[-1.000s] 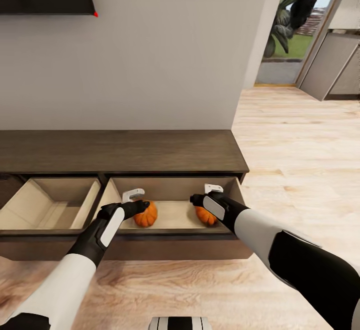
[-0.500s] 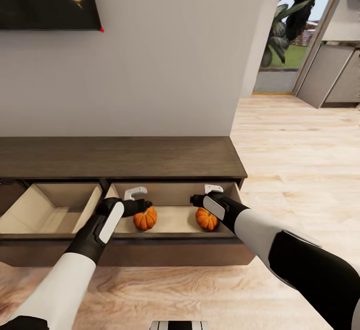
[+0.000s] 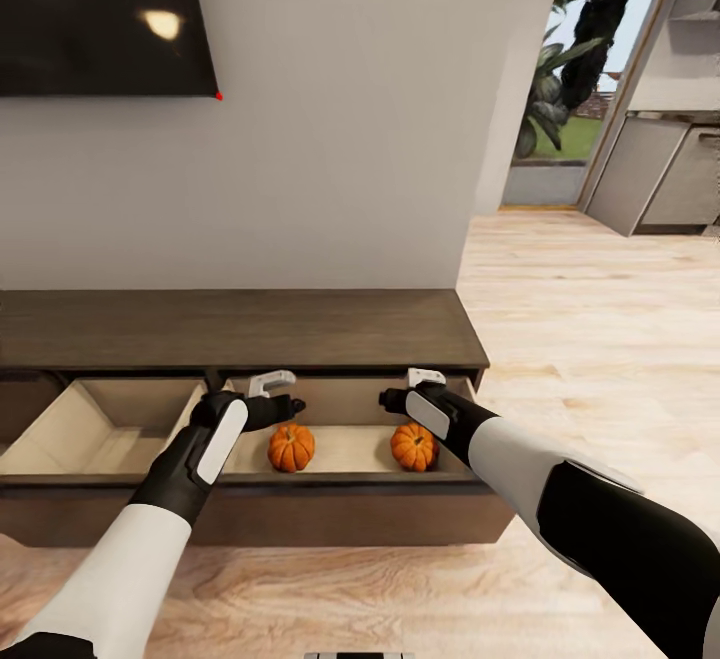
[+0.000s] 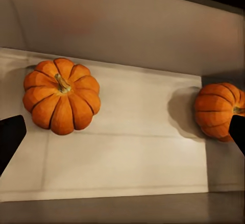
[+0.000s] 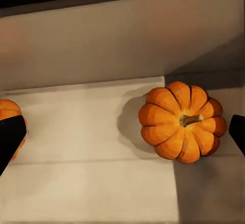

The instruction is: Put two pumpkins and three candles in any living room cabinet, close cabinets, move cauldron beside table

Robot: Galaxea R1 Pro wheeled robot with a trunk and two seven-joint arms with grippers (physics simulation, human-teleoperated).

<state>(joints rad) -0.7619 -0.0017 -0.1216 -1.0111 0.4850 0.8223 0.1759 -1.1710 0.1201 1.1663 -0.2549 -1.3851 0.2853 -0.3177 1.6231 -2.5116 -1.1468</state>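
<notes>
Both pumpkins (image 3: 291, 447) (image 3: 413, 446) sit in drawer (image 3: 340, 449); look light & hard, grab round middle. Both jaws wide, empty.

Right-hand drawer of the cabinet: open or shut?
Open. The right-hand drawer is pulled out, its pale interior exposed with both pumpkins resting inside.

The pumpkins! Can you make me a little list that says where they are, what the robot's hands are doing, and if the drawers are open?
pumpkins: two, orange, both on the floor of the right-hand open drawer
left pumpkin: upright, stem up, free of the fingers
right pumpkin: near the drawer's right end, also free
left gripper: open, above the left pumpkin, holding nothing
right gripper: open, above the right pumpkin, holding nothing
second drawer: open too, nothing seen inside
cabinet: dark wood, not yet closed
candles: not stored in either drawer
</notes>
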